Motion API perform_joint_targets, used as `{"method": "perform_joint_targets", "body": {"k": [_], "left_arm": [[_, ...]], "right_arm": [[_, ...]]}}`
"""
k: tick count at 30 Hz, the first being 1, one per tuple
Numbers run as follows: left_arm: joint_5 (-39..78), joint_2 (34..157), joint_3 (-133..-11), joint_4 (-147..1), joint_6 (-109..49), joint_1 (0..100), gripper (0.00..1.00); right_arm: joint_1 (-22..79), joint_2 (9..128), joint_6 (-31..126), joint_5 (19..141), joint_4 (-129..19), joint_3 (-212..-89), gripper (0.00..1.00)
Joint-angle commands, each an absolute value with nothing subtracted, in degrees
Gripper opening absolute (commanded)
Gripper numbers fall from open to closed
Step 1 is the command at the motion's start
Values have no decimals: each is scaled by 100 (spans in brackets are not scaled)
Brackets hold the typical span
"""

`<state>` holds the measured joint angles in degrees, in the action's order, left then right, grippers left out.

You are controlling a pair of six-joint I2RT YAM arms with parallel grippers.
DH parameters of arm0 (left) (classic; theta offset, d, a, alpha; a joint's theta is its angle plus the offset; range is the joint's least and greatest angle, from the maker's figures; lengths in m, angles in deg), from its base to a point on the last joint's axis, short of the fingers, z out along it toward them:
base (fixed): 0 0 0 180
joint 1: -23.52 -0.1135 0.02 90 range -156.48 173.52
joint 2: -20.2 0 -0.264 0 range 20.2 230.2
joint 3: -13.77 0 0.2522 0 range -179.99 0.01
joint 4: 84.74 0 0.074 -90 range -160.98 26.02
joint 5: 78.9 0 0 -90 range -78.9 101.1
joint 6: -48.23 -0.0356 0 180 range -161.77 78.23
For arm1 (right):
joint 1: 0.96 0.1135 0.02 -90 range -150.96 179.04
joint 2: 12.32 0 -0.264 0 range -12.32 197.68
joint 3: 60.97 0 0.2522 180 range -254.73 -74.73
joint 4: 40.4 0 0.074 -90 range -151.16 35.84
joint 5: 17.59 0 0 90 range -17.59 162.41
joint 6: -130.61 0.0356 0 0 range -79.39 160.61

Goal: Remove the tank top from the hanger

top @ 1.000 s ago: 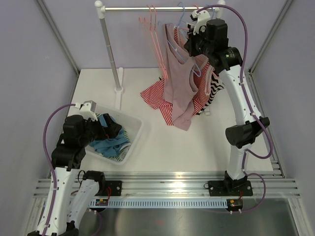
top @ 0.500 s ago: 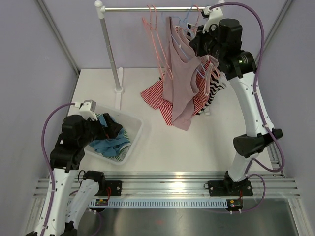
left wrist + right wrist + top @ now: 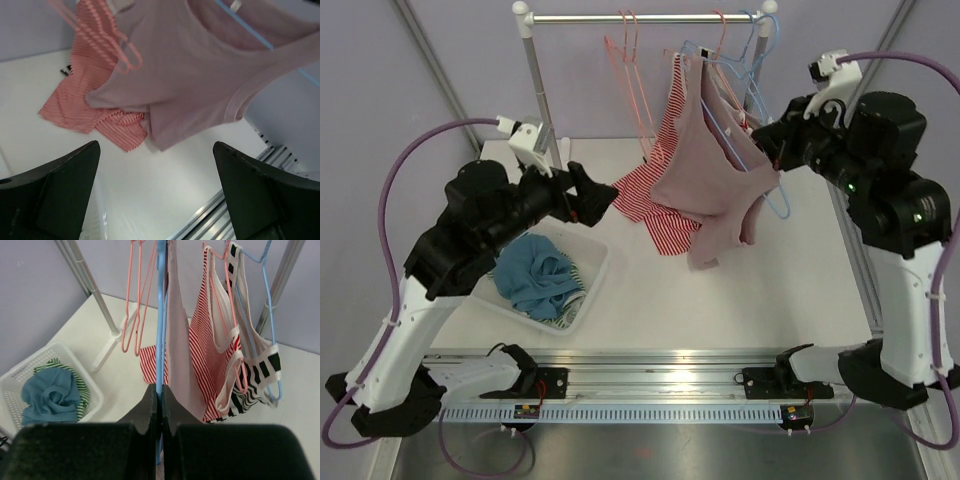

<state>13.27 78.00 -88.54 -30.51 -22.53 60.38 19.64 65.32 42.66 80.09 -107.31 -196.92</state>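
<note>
Pink tank top (image 3: 705,180) hanging right of centre by the far rail (image 3: 640,17), your left gripper (image 3: 155,150) spread wide, top ahead between its jaws and untouched, your right gripper (image 3: 159,392) clamped on its blue hanger (image 3: 160,315).

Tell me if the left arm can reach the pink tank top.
Probably yes: the open left gripper faces the pink tank top, nothing visibly between; the right gripper holds its blue hanger.

Matt cloth tank top (image 3: 190,65), smooth plastic hanger (image 3: 160,315), shiny metal rail (image 3: 620,17)
</note>
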Motion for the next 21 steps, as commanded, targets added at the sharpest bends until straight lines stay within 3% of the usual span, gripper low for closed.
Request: {"method": "perform_joint_targets", "body": {"k": [1,8,13,21], "left_arm": [[426,8461,-9630,-3581,-2568,6666,99],[169,9226,-10150,-5013,-3447,7800,99],[590,9885,-10756,-5137,-3667,7819,96],[1021,10457,-10898,-5278,-3650,7880,81]], "right_arm": [[1952,5870,4659,8251,-11171,-19540,0],[1952,5018,4852,8356,-12183,-19575,0],[1960,4639,4800,8848,-12474,-19382,0],[1952,4094,4861,9087,-12166,-18925,0]]}}
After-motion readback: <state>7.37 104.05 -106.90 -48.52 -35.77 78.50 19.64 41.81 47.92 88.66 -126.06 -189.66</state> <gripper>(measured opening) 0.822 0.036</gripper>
